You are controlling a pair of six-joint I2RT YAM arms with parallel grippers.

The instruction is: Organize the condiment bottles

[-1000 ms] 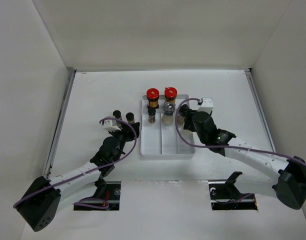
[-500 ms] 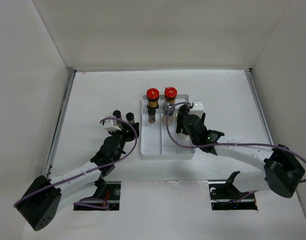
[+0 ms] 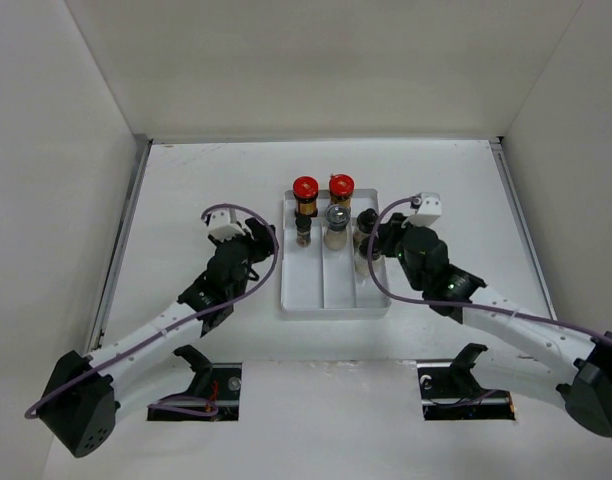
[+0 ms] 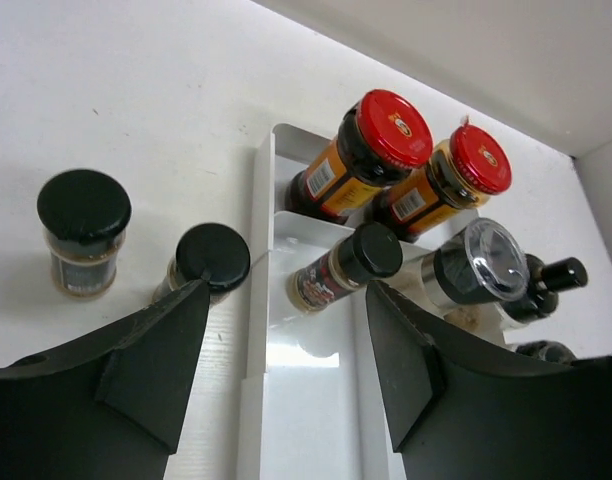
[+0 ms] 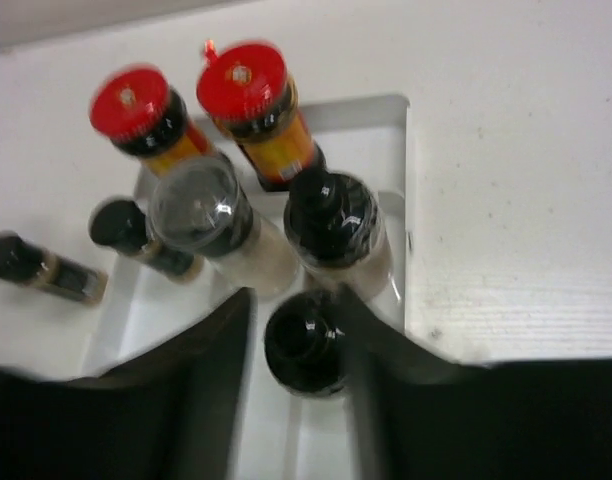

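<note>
Black-capped jar (image 5: 306, 352) sits between my right claw's (image 5: 298, 320) jaws at the tray (image 5: 398, 120) (grip unclear), left claw (image 4: 286, 300) spread empty, loose jar (image 4: 212, 257) next, needs centring.

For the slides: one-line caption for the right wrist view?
Right fingers flank a black-capped bottle in the white tray, red-lidded jars behind.

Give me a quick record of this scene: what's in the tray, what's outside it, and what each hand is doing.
tray: two red-lidded jars, small dark bottle, clear-capped grinder, two black-capped bottles
outside, left of tray: two black-capped jars on table
left hand: open, empty, near those jars
right hand: fingers either side of one black-capped bottle, right compartment; grip unclear
</note>
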